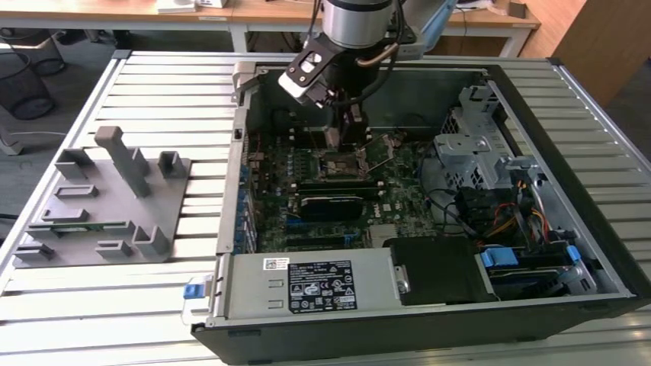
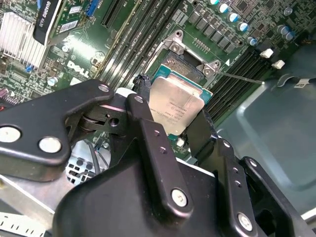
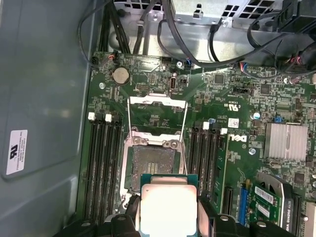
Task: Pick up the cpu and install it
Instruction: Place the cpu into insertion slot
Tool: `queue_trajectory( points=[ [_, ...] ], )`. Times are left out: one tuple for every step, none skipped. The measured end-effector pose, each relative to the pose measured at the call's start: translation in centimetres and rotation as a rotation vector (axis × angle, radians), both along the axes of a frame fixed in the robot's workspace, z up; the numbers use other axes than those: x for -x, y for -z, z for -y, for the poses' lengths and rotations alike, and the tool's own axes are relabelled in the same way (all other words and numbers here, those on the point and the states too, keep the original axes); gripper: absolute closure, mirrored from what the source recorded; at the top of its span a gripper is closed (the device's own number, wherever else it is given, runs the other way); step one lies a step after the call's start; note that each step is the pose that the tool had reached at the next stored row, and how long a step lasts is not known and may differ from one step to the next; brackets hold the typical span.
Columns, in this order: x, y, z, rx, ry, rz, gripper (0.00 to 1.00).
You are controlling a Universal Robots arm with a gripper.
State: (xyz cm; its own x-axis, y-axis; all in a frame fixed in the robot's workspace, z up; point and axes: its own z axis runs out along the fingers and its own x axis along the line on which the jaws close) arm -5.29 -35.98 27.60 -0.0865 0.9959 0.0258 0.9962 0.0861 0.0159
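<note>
Slatted grey metal table (image 1: 152, 76) was seen beneath a large black computer case (image 1: 600, 236) lying open on its side, with pale wooden desks (image 1: 274, 11) ranged behind it. Inside the case, the jaws of the black two-fingered gripper (image 2: 172, 107) were closed on the cpu (image 2: 177, 101), a small flat square chip with a shiny silver metal top and a thin green rim. The chip was pinched at two opposite edges by the black fingers (image 2: 148, 131) and was held level, silver face up. It was carried just over the near edge of the square processor socket (image 3: 155, 165), not seated in it, and the socket's contact bed was left bare. The socket's silver metal load frame (image 3: 157, 111) was folded back, open. Rows of long black memory slots (image 3: 101, 163) were set on both sides of the socket on the green motherboard (image 3: 232, 98). A round silver coin battery (image 3: 121, 75) and a finned silver heatsink (image 3: 289, 140) were fixed farther out on the board, and black cables (image 3: 197, 47) were draped past its far edge. A silver power supply box (image 1: 305, 282) was mounted along the near wall of the case. At the exterior view's left, well apart from the case, a grey moulded parts holder (image 1: 102, 221) with upright posts was laid on the table.
</note>
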Motion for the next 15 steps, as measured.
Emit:
queue_trajectory(
  points=[
    [0.0,0.04,0.00,0.0001,0.001,-0.0001,0.46],
    [0.0,0.09,0.00,0.0001,0.002,-0.0001,0.46],
    [0.0,0.15,-0.02,0.0002,0.003,-0.0001,0.46],
    [0.0,0.26,-0.04,0.0000,0.003,0.0000,0.46],
    [0.0,0.38,-0.08,0.0001,0.005,-0.0001,0.46],
    [-0.1,0.51,-0.15,0.0002,0.006,-0.0001,0.46],
    [-0.1,0.62,-0.25,0.0003,0.006,-0.0002,0.46],
    [-0.1,0.73,-0.34,0.0001,0.007,-0.0001,0.46],
    [-0.1,0.82,-0.40,0.0000,0.008,0.0000,0.46],
    [-0.1,0.89,-0.47,0.0001,0.010,-0.0001,0.46],
    [-0.1,0.95,-0.57,0.0000,0.014,-0.0001,0.46],
    [-0.1,0.99,-0.65,0.0002,0.019,-0.0001,0.46],
    [-0.1,1.03,-0.73,0.0001,0.025,-0.0001,0.46],
    [-0.1,1.07,-0.80,0.0001,0.031,-0.0001,0.46],
    [-0.1,1.11,-0.85,0.0001,0.036,-0.0001,0.46]
  ],
)
